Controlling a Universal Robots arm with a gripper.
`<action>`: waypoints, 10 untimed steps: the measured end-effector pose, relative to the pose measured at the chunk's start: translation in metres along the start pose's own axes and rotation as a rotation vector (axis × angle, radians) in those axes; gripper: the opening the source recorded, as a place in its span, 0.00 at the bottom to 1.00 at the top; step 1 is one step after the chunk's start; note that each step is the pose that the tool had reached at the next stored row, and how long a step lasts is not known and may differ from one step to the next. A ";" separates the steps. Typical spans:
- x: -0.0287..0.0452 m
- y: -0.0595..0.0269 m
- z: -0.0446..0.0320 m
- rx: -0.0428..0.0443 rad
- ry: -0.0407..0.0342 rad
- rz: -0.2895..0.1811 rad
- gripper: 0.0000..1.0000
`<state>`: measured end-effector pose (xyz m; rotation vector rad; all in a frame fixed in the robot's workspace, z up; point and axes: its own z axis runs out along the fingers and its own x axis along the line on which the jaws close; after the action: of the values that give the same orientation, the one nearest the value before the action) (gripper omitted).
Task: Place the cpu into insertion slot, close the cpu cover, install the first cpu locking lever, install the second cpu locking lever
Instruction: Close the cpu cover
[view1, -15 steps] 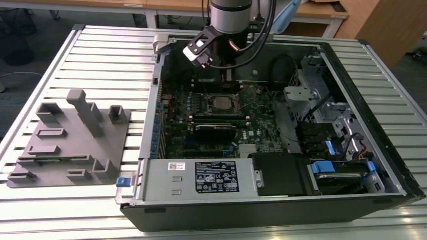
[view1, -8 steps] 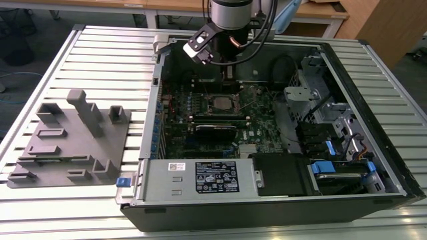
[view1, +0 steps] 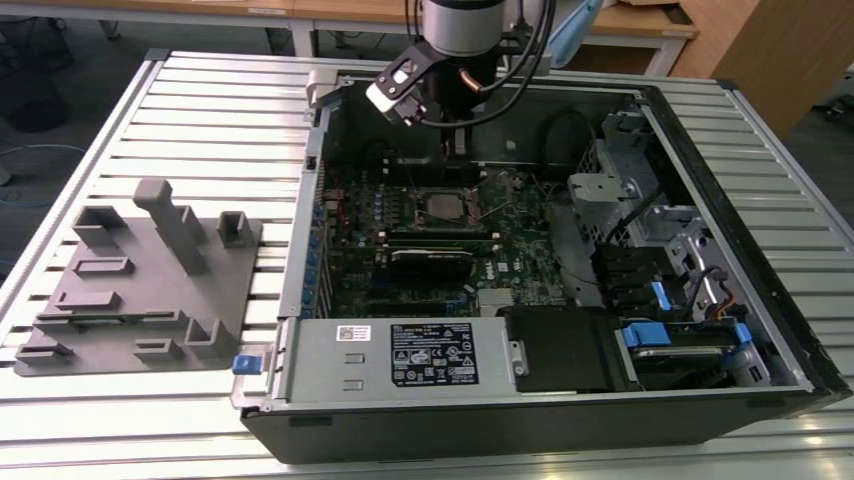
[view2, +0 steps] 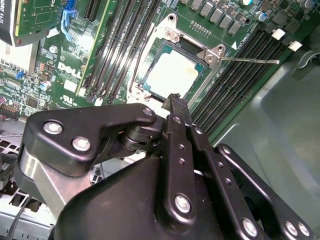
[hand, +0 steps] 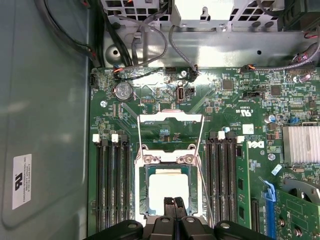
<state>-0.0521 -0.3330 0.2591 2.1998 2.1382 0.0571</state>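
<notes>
The cpu (hand: 167, 190) (view2: 172, 75) lies flat in the insertion slot (hand: 141, 200) (view1: 445, 206), its silver face up. The cpu cover (hand: 170, 117) is swung open, its frame reaching from the hinge (hand: 167, 159) out over the board. A thin locking lever (view2: 250, 61) sticks out sideways from the socket's corner, unlatched. My gripper (hand: 174, 202) (view2: 175, 100) (view1: 457, 150) hovers over the socket's edge just above the cpu. Its two fingertips are pressed together, shut on nothing.
Long black memory slots (hand: 111, 185) (hand: 222, 175) flank the socket on both sides. Cables (hand: 150, 40) and a drive cage (view1: 641, 200) sit by the board inside the case walls (view1: 667, 120). A grey fixture plate (view1: 147, 290) lies on the table at the exterior view's left.
</notes>
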 end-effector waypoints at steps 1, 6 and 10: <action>0.0000 0.0000 -0.0002 0.0000 0.0000 0.000 0.10; 0.0000 0.0001 -0.0013 -0.0001 0.0001 0.000 0.10; 0.0000 0.0009 -0.0020 0.0000 0.0000 0.000 0.10</action>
<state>-0.0514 -0.3330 0.2611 2.1998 2.1383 0.0571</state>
